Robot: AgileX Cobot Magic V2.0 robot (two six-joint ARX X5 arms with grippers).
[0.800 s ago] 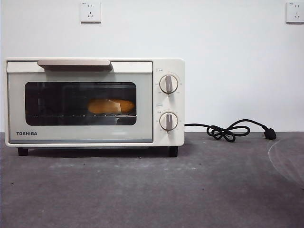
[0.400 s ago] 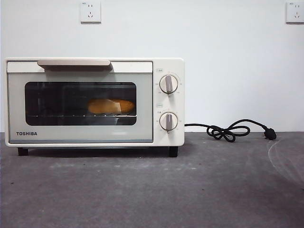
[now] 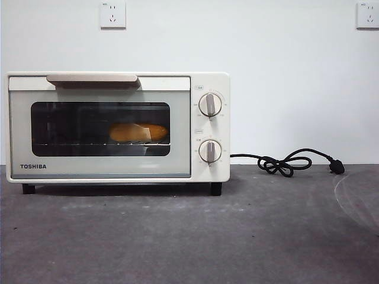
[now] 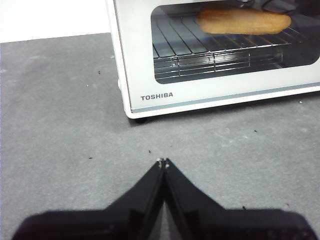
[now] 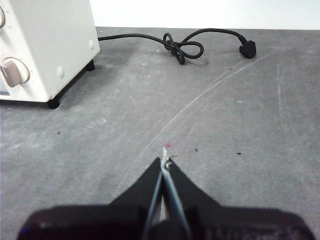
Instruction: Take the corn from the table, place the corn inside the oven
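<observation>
Front view: I see one TOSHIBA oven on the counter, door closed, two knobs, one corn on the rack inside, one black cord beside it, two wall sockets.
Left wrist: my left gripper, tips together, empty, facing the oven.
Right wrist: my right gripper, tips together, over bare counter.

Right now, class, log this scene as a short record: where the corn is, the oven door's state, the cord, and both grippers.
corn: lying on the wire rack inside the oven
oven: TOSHIBA toaster oven, door shut, standing on the table
power cord: knotted, plug lying loose on the table
left gripper: shut, empty, in front of the oven
right gripper: shut, empty, over the table beside the oven
</observation>
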